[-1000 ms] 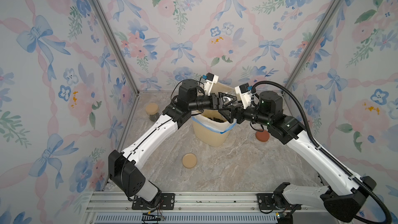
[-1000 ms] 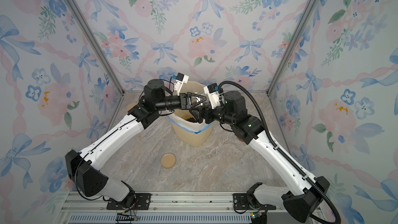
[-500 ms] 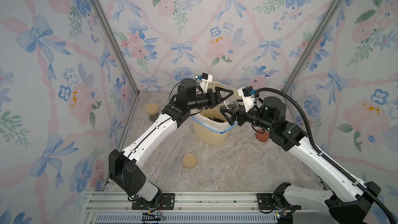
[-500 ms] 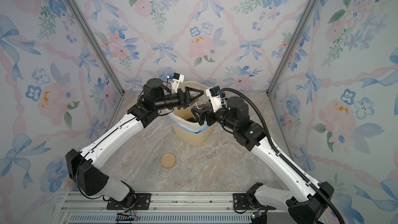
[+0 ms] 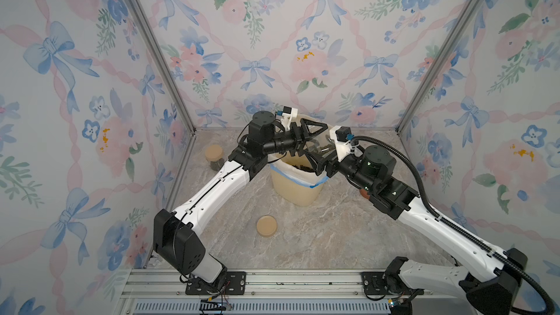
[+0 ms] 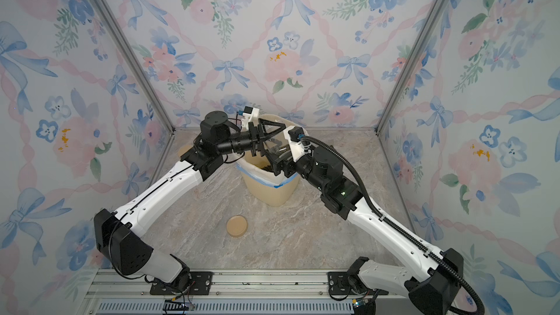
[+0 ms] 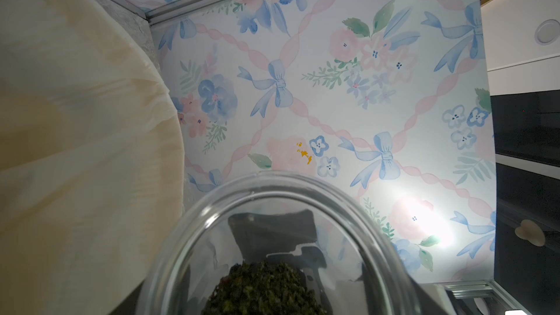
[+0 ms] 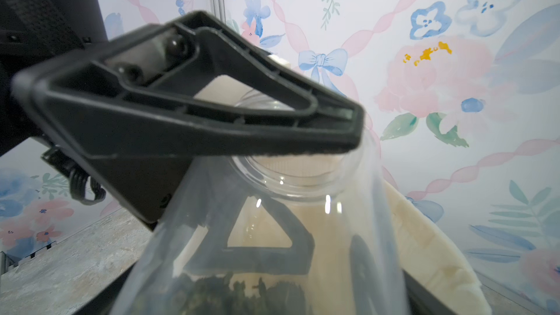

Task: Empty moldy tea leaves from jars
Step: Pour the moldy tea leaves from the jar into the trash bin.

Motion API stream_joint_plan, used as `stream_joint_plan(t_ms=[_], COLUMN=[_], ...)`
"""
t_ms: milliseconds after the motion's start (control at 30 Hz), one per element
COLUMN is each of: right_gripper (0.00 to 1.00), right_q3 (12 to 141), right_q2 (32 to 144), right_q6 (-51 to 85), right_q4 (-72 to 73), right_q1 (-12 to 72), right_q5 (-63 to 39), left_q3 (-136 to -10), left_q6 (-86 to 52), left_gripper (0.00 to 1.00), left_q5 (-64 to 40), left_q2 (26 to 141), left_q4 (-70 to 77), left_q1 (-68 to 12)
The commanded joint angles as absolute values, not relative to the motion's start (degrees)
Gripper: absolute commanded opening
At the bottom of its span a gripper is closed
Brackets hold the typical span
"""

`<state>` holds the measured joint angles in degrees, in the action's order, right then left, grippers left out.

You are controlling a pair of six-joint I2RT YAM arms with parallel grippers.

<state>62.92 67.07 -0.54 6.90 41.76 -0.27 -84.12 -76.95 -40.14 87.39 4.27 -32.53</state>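
Observation:
A clear glass jar (image 5: pixel 321 146) (image 6: pixel 279 146) hangs lidless and tilted over the cream bin (image 5: pixel 295 187). My left gripper (image 5: pixel 318 142) (image 6: pixel 277 141) is shut on it; one of its fingers (image 8: pixel 181 122) presses across the jar's shoulder (image 8: pixel 303 186). Moldy tea leaves (image 7: pixel 263 289) (image 8: pixel 212 295) lie heaped at the jar's base. My right gripper (image 5: pixel 322 165) (image 6: pixel 280 166) sits just below the base, open, its jaws wide on either side of the glass. More dark leaves (image 5: pixel 303 167) lie inside the bin.
A second jar with a tan lid (image 5: pixel 214 159) stands at the back left by the wall. A loose tan lid (image 5: pixel 266 225) (image 6: pixel 237 226) lies on the marble floor in front of the bin. A reddish-brown lid (image 5: pixel 365 193) peeks from under my right arm.
My right gripper has opened off the jar. The left gripper has kept the jar over the bin.

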Motion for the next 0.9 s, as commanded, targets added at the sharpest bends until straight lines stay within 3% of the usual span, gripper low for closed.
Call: stream_joint_plan(t_ms=[0,567,700,867], right_gripper=[0.99,0.95,0.91,0.8], right_q3=[61.8,60.9,60.2,60.2], right_q2=[67.9,68.2,67.9,67.6], right_q6=[-2.0,-1.6,-1.6,-1.4], right_q4=[14.4,16.9,18.3,18.9], right_q1=[42.4,42.3,42.4,42.4], right_q5=[1.9,1.9,2.3,1.5], left_q3=[-83.9,-80.2,-79.2,-78.2], left_q6=[-79.4,-86.6,-87.8,-89.1], left_gripper=[0.7,0.71,0.71,0.72], left_q5=[-42.4,-43.6,-43.9,-44.0], left_q2=[85.6,84.6,84.3,84.2], left_q4=[9.0,16.0,17.5,19.2], left_q1=[-32.4,-32.1,-31.9,-32.0])
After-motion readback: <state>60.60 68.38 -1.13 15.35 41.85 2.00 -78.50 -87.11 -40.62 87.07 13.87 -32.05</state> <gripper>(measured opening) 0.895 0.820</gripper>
